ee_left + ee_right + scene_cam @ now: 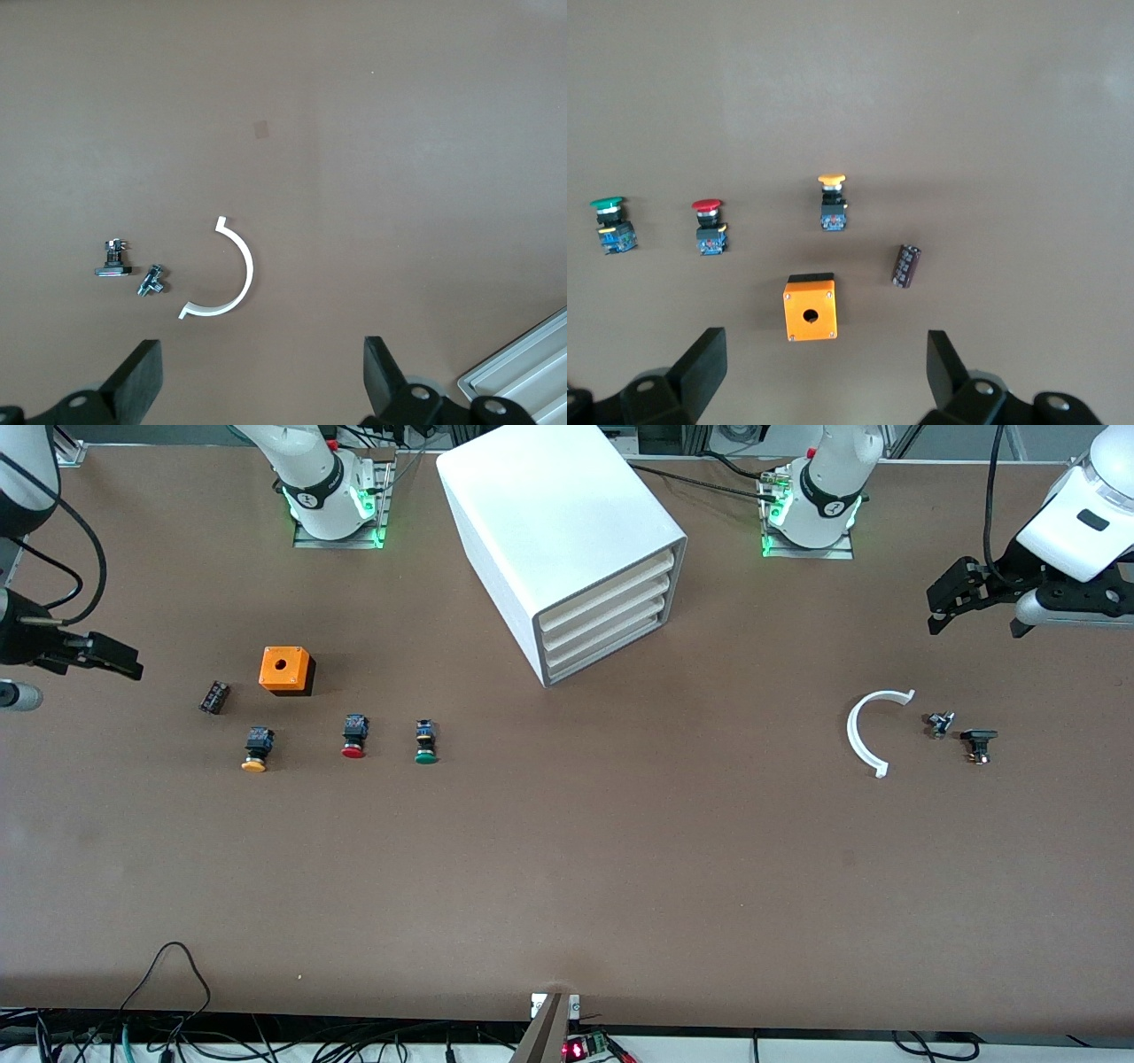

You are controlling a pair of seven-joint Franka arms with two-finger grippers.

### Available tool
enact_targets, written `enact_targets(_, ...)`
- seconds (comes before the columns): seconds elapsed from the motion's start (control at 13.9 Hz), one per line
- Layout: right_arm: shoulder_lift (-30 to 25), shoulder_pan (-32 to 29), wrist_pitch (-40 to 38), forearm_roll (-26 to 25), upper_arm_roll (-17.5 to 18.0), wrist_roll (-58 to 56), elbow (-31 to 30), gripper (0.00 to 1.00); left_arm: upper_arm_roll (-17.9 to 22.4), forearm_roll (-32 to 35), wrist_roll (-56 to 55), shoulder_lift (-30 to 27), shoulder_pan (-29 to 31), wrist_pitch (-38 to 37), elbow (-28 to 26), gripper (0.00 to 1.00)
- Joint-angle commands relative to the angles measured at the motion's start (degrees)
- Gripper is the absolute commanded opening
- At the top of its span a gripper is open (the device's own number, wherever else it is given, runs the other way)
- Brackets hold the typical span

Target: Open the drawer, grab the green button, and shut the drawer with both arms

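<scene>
Well apart: button (pixel 426 742), drawer (pixel 606 648).

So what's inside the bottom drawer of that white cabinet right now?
Cannot be seen. The drawer is shut flush in the cabinet, as are those above it, so only its front shows. The green button lies out on the table.

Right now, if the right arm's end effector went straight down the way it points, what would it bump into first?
Probably the orange box with the round hole: in the right wrist view it sits between the open fingers of the right end effector. Height above it is unclear.
</scene>
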Motion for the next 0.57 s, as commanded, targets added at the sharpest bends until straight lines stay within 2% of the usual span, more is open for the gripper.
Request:
enact_targets(0.0,-3.06,0.93,1.18,0.86,-0.86,1.38,-3.48,1.00,-0.02,1.35,1.51,1.40,-0.18,-1.57,2.39,1.00)
enact_targets(0.5,-3.33,0.84,1.71,0.86,-0.86,1.03,-4.10,1.00,-0.11,0.82,1.42,1.40,-0.18,-2.79,3.00,1.00)
